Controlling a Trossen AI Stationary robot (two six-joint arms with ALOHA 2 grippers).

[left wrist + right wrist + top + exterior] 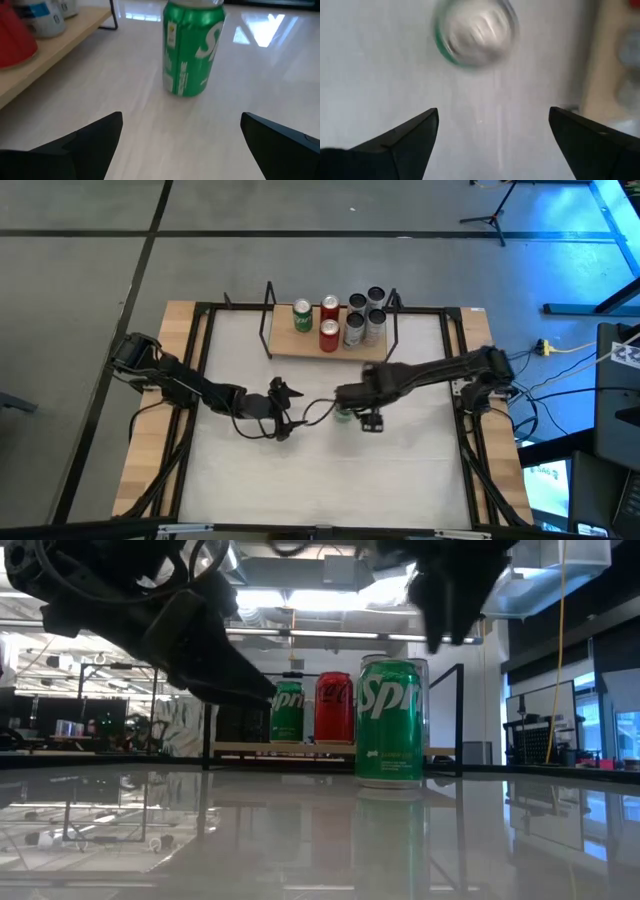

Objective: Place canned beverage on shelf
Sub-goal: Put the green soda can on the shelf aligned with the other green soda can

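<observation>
A green canned beverage (390,720) stands upright on its base on the white tabletop (330,480), near the table's middle; it also shows in the left wrist view (192,47), and from above in the right wrist view (476,32). My right gripper (492,112) hangs open above the can, pointing down and clear of it, and its arm hides most of the can in the high view. My left gripper (180,120) waits open to the can's left, pointing toward it. The shelf (300,345) sits at the far middle.
Several cans stand on the shelf: green (302,315), red (329,333) and silver (355,328). Thin black posts (268,315) rise at its ends. A black frame (200,360) and wooden borders edge the table. Bare tabletop lies toward the near edge.
</observation>
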